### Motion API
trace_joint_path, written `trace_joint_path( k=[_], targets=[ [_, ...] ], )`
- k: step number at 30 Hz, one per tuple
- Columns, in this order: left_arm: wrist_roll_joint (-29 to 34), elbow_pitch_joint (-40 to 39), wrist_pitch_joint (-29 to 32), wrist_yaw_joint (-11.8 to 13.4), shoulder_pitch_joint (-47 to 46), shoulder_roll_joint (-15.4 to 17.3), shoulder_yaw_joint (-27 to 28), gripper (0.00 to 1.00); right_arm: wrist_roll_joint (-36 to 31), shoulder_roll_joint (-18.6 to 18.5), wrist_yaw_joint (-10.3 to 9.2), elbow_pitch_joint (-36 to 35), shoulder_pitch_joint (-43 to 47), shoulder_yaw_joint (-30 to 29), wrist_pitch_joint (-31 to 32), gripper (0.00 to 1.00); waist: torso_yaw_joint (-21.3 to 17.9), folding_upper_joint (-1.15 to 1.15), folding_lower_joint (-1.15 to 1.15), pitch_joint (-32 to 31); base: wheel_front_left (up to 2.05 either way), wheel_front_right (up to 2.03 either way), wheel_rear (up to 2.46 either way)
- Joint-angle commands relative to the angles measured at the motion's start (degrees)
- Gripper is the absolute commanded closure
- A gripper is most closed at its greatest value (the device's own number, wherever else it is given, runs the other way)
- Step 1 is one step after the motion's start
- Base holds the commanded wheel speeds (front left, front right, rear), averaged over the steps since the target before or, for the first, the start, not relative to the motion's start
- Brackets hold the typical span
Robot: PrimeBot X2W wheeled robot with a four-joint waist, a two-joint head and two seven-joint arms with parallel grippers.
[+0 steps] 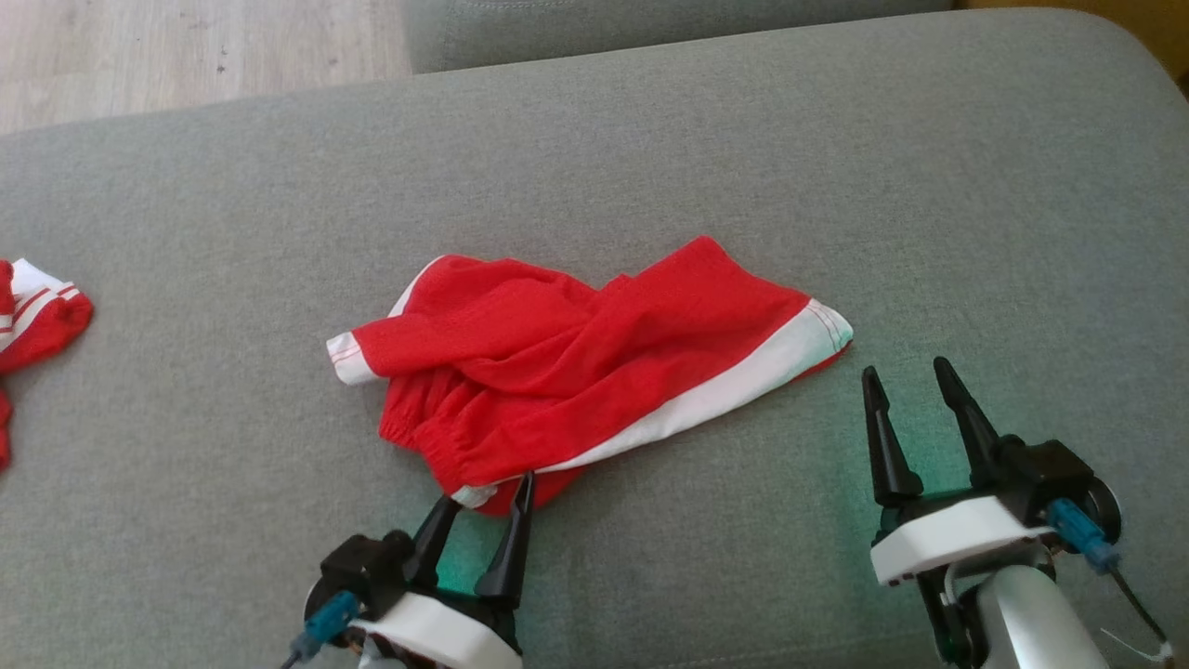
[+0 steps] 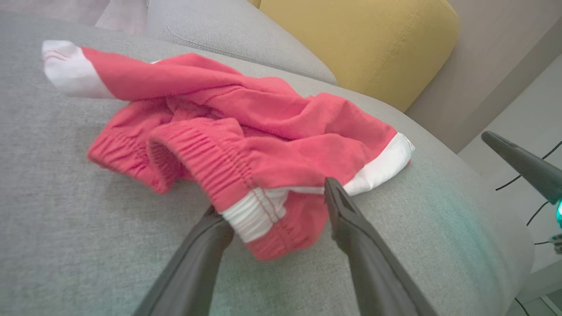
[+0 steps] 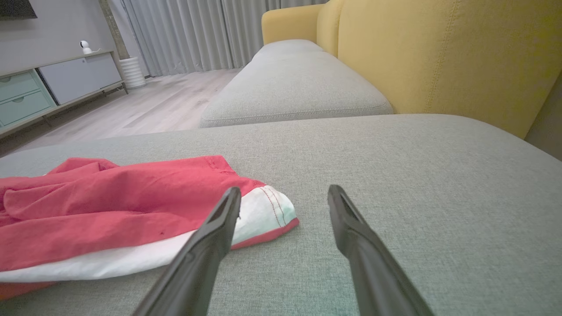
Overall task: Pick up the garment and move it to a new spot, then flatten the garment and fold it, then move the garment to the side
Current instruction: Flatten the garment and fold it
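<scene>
The garment (image 1: 576, 362), red shorts with white trim, lies crumpled in the middle of the grey cushion (image 1: 650, 149). My left gripper (image 1: 488, 497) stands open at its near edge, and the elastic waistband corner (image 2: 268, 215) lies between the two fingers. My right gripper (image 1: 912, 372) is open just to the right of the garment's white-hemmed leg end (image 1: 822, 330), above bare cushion. In the right wrist view that hem (image 3: 263, 210) shows between the two fingers, nearer the left one.
A second red and white garment (image 1: 32, 321) lies at the cushion's far left edge. Wood floor (image 1: 186, 46) shows beyond the cushion's back left. Another grey seat (image 3: 294, 83) and a yellow backrest (image 3: 439, 48) stand past the cushion.
</scene>
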Motion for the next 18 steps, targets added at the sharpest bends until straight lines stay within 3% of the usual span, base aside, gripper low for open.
trace_joint_path(
  k=[1,16,18],
  targets=[
    [-0.31,-1.41,-0.31,0.1,-1.96,0.72,1.08,0.0,0.42,-0.24,0.42,-1.51,-1.89,1.43,-0.37,0.0,-0.01,0.0,0.0,0.01,0.0,0.0,0.0],
    [0.84,-0.6,-0.31,0.1,-2.24,2.64,-0.06,0.0,1.18,-0.24,0.42,-0.75,-2.0,1.1,-0.37,0.0,0.76,0.0,0.0,-0.11,0.0,0.0,0.0],
    [1.03,-0.43,-0.31,0.1,-2.26,2.59,0.16,0.05,1.24,-0.24,0.42,-0.72,-1.99,1.07,-0.37,0.0,0.77,0.0,0.0,-0.11,0.0,0.0,0.0]
  ],
)
